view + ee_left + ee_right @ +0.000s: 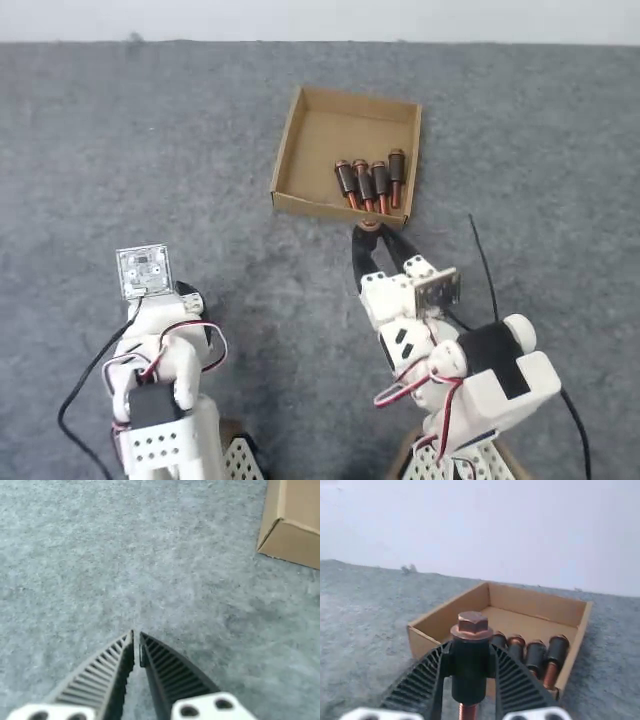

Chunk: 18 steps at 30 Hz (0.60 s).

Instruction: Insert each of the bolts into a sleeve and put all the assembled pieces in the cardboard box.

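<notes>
- The cardboard box (pixel 283 150) sits in the upper centre of the high view, open side up, so pieces can be lowered straight in.
- Four finished pieces (pixel 370 182) lie side by side against the box's right-hand end. Their bolt heads point toward the far wall, which leaves the left half of the floor bare for more.
- The right hand (pixel 371 232) is just below the box's near wall in the high view. It is clamped on a fifth bolt (pixel 471 625) already seated in its dark sleeve (pixel 469 675).
- The fingers grip the sleeve rather than the bolt. The copper head stands above them and the shank pokes out underneath, so the pair is held as one piece.
- By my reading, this piece is outside the box, close to the near wall, and has to clear that wall before release.
- The left hand (pixel 136 636) hangs over bare grey worktop (pixel 150 150) at the lower left of the high view. Its fingers are together on nothing, well apart from the box; it looks parked out of the way.
</notes>
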Motion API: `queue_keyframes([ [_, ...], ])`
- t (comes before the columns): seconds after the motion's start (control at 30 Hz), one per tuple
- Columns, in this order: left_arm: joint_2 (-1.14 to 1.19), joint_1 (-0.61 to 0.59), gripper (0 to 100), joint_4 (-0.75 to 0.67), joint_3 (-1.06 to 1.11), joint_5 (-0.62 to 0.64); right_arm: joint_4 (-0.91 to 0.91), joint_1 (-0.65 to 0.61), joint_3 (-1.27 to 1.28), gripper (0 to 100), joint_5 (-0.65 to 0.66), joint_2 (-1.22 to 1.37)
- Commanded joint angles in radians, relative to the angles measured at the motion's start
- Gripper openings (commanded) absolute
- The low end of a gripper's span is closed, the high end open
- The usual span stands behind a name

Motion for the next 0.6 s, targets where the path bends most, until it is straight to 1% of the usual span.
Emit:
queue_keyframes([
  [0.0, -0.017, -0.005, 2, 0.002, -0.013, -0.008, 0.073, 0.048, -0.097, 0.6, -0.002, -0.013],
  [0.13, -0.017, -0.003, 2, 0.002, -0.013, -0.008, 0.156, 0.056, -0.147, 0.6, -0.002, -0.013],
  [0.23, -0.017, -0.005, 2, 0.002, -0.013, -0.008, 0.26, 0.059, -0.212, 0.6, 0.006, -0.013],
  [0.4, -0.017, -0.005, 2, 0.002, -0.013, -0.008, 0.426, 0.059, -0.344, 0.6, 0.078, -0.013],
  [0.57, -0.017, -0.005, 2, 0.002, -0.013, -0.009, 0.607, 0.059, -0.456, 0.6, 0.078, -0.013],
])
